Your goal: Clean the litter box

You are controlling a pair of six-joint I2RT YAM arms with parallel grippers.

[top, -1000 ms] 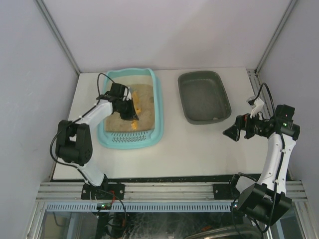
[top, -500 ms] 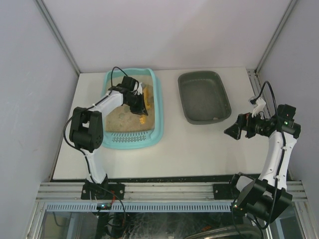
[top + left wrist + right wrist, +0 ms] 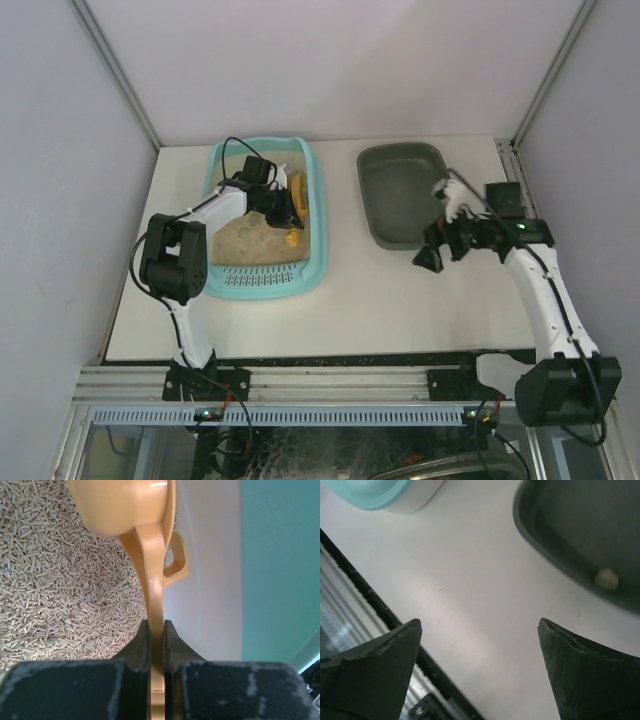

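Left pincer [image 3: 156, 628] clamped narrow on scoop [image 3: 125, 505] handle, litter box [image 3: 280, 555] under and around it, rim just right. We judge risk: thin handle twisting in grip, pellets [image 3: 60, 580] spilling over rim. Right pincer [image 3: 480, 645] wide, empty, beside grey tray [image 3: 560, 540].

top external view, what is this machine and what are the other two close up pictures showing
That view looks down on two white robot arms bolted at the near edge of a table. The other two pictures come from a small camera on each wrist. On the table sit a teal litter box holding pale pellet litter, and a dark grey tray. The left gripper is shut on the handle of a yellow-orange litter scoop, inside the box. The right gripper is open and holds nothing. It hovers over the table by the grey tray's near edge. One small pale lump lies in that tray.
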